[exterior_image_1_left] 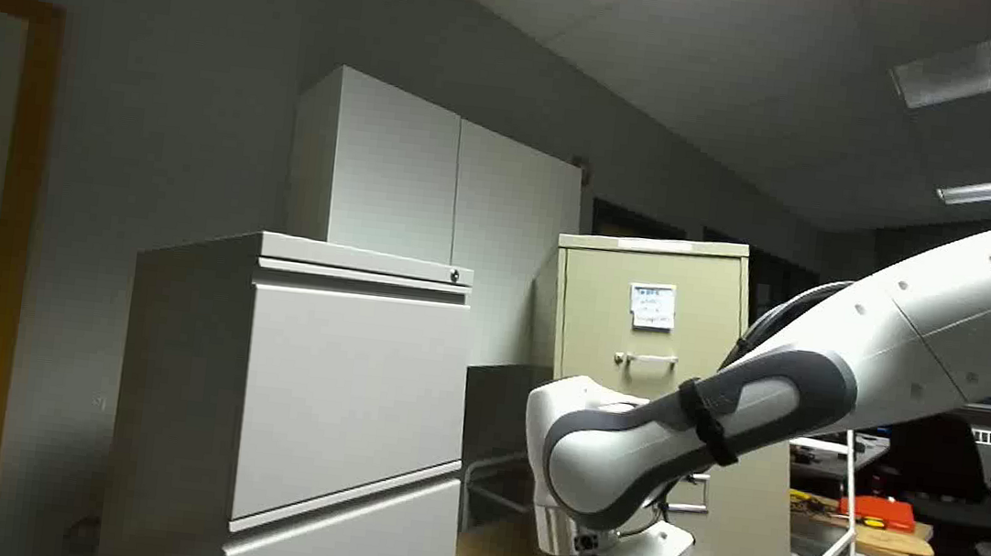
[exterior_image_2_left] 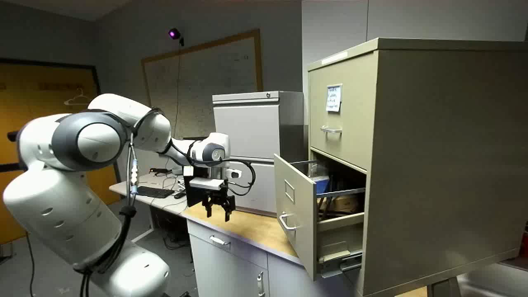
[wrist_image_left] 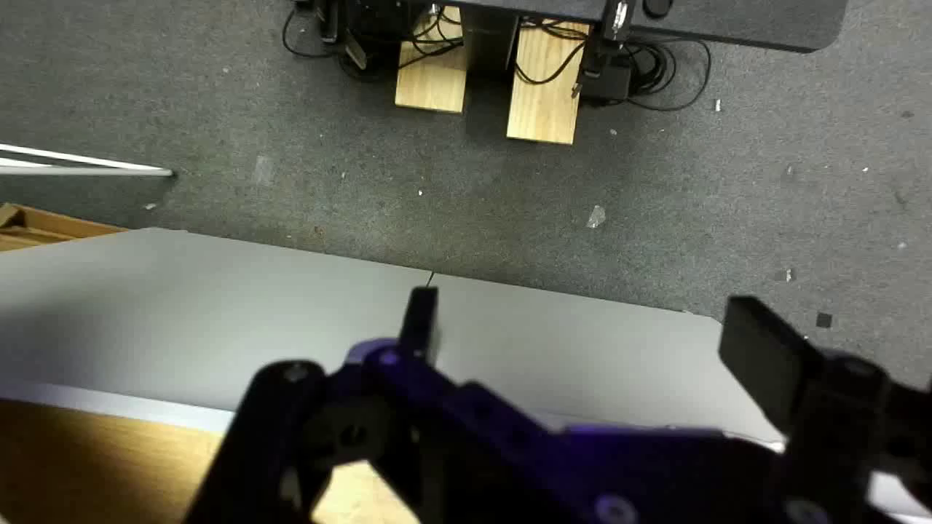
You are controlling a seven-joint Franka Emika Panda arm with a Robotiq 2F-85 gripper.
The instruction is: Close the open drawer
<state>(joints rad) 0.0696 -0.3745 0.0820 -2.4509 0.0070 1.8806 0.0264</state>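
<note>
The beige filing cabinet has its top drawer shut. The drawer below it, the open drawer, is pulled out and holds several items, including a blue one. Its front has a silver handle. In an exterior view the open drawer's front is partly hidden behind my arm. My gripper points down, open and empty, in front and to the left of the drawer front, apart from it. In the wrist view its open fingers have nothing between them; the drawer is out of view.
A grey filing cabinet stands behind the gripper on a wooden countertop. Grey lower cabinets with white handles are under it. A desk with a keyboard stands at the left. White rails stand beside the beige cabinet.
</note>
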